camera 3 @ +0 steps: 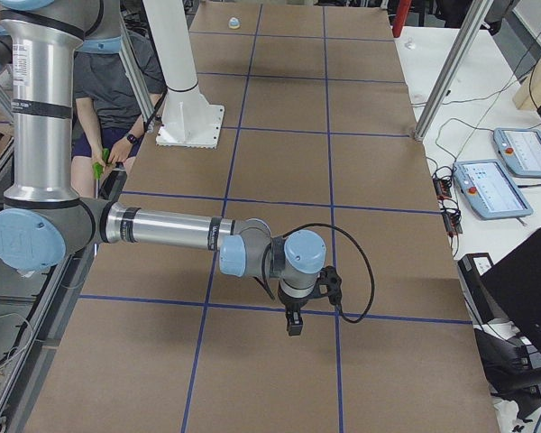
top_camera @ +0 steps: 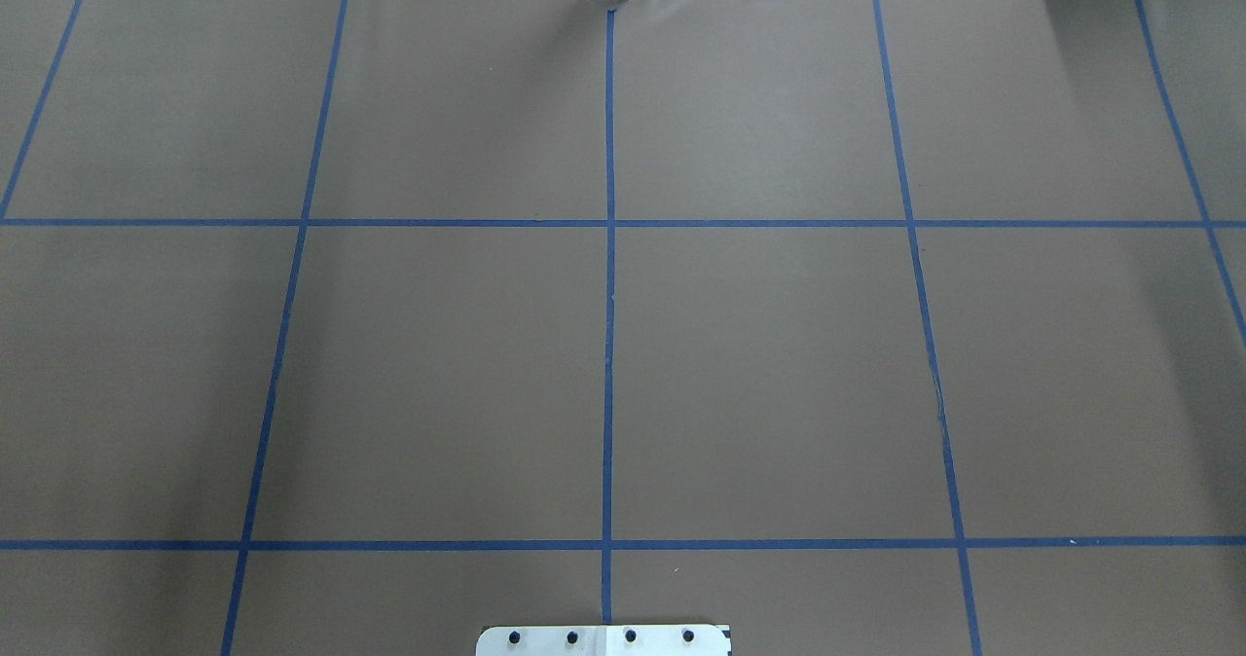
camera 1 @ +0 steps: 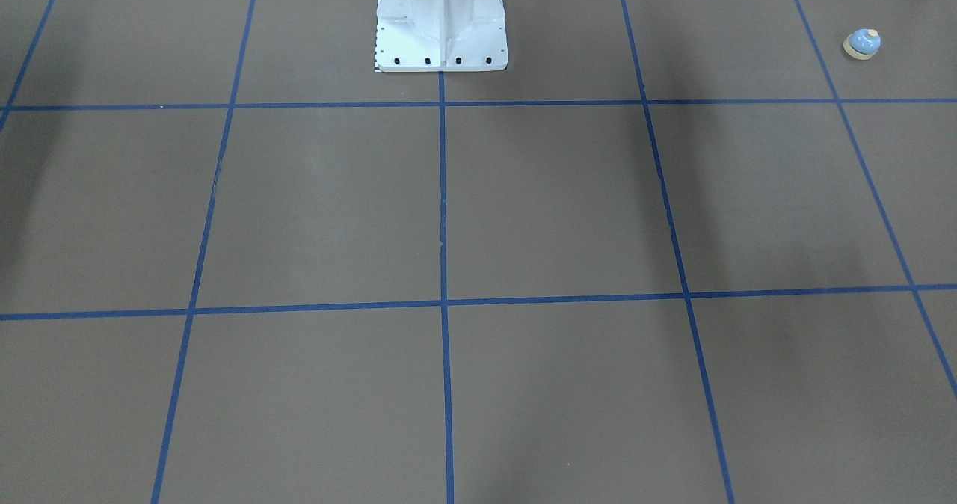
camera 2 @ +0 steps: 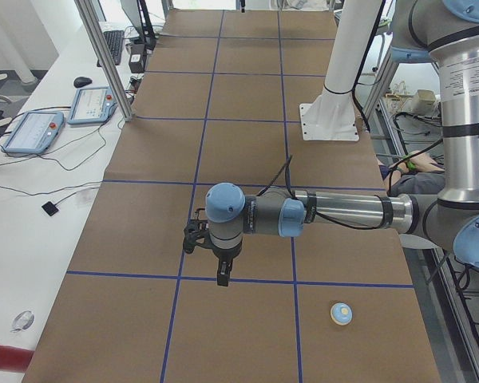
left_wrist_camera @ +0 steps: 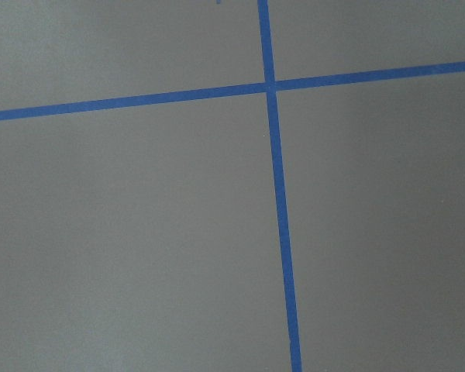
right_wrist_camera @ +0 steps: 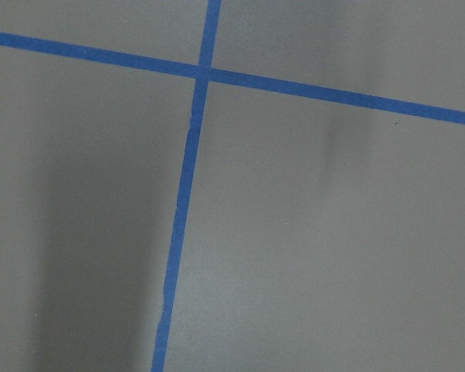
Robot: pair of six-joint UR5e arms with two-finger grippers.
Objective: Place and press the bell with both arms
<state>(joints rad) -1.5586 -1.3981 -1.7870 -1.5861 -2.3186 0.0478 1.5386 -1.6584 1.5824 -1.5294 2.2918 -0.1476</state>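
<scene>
- Spotted the bell sitting upright on the brown worktop, way over at the robot's left end and close to the robot-side edge.
- Found the left arm stretched out level above the worktop, with the left claw pointing down over a blue tape line, well apart from the bell.
- Couldn't tell whether that left claw was clenched or released, since it only showed small and side-on.
- Same deal at the other end: right arm reaching out flat, right claw hanging down well above the worktop, far from the bell. Couldn't tell its state either.
- Saw only brown paper and crossing blue tape in both wrist views.
- Noticed the white pedestal bolted down mid-worktop on the robot's side.
</scene>
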